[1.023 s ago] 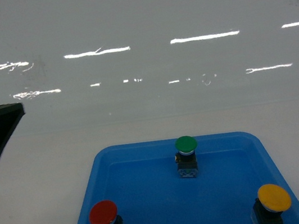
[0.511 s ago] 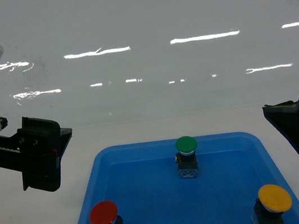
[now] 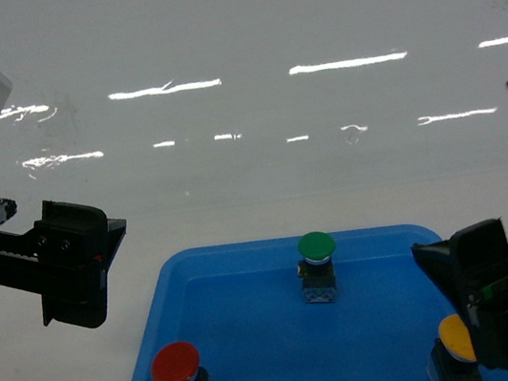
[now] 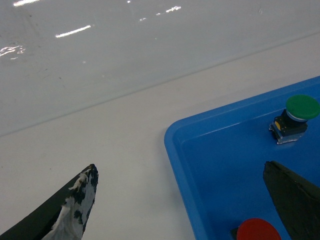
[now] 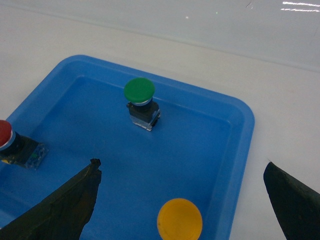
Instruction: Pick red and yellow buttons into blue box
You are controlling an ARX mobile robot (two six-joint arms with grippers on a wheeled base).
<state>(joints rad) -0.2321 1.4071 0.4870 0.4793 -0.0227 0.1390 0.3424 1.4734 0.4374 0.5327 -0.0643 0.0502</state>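
The red button (image 3: pixel 175 364) stands at the near left of a shallow blue tray (image 3: pixel 244 249), and the yellow button (image 3: pixel 454 338) at its near right. My left gripper (image 3: pixel 64 214) hangs open over the tray's left edge; in the left wrist view the red button (image 4: pixel 257 230) sits low between the open left gripper (image 4: pixel 180 167) fingers. My right gripper (image 3: pixel 468 230) is open above the yellow button and partly covers it. The right wrist view shows the yellow button (image 5: pixel 179 219) below the right gripper (image 5: pixel 181 164). The blue box is out of view.
A green button (image 3: pixel 316 245) stands at the back middle of the tray, also visible as the green button (image 5: pixel 139 90) ahead of the right gripper. The tray rests on a white tabletop (image 3: pixel 258 214) against a glossy white wall (image 3: pixel 233 58).
My right gripper has come in from the right edge, down and leftward, over the yellow button. The left gripper has barely shifted. The buttons have not moved.
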